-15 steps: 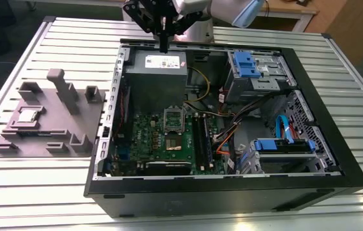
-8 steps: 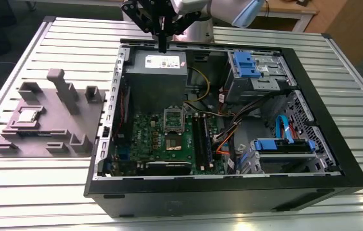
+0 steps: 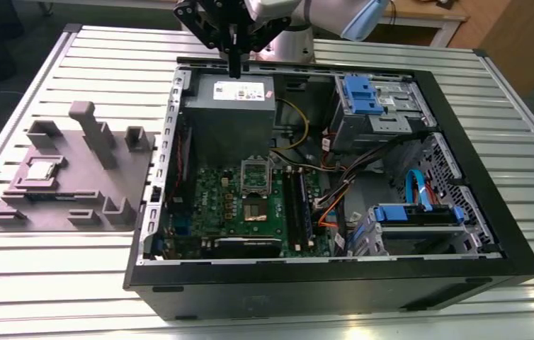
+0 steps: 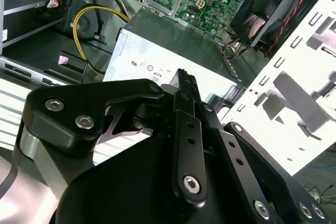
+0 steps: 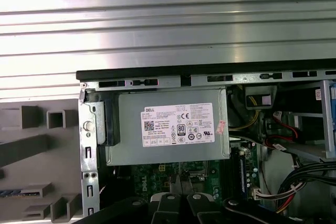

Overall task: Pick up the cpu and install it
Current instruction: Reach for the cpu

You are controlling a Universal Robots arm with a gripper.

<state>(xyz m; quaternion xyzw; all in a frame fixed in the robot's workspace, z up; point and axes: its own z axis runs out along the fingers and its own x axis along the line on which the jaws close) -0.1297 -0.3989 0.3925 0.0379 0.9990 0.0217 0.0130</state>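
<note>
The cpu (image 3: 40, 171), a small silvery square chip, lies in a recess of the grey holder block (image 3: 78, 195) on the table, at the exterior view's left of the open computer case (image 3: 343, 283). My gripper (image 3: 236, 69) hangs over the far edge of the case, above the grey power supply box (image 3: 234, 106), well away from the cpu. Its black fingers (image 4: 185, 85) are pressed together with nothing between them. The green motherboard (image 3: 248, 212) lies in the case, and its bare metal-framed socket (image 3: 256, 173) sits just in front of the power supply (image 4: 173, 56).
Black memory sticks (image 3: 297, 202) stand beside the socket. Blue-handled drive cages (image 3: 371, 99) and loose cables (image 3: 343, 177) fill the case at the exterior view's right. The holder block has upright posts (image 3: 92, 131). The slatted metal table (image 5: 157, 19) surrounds the case.
</note>
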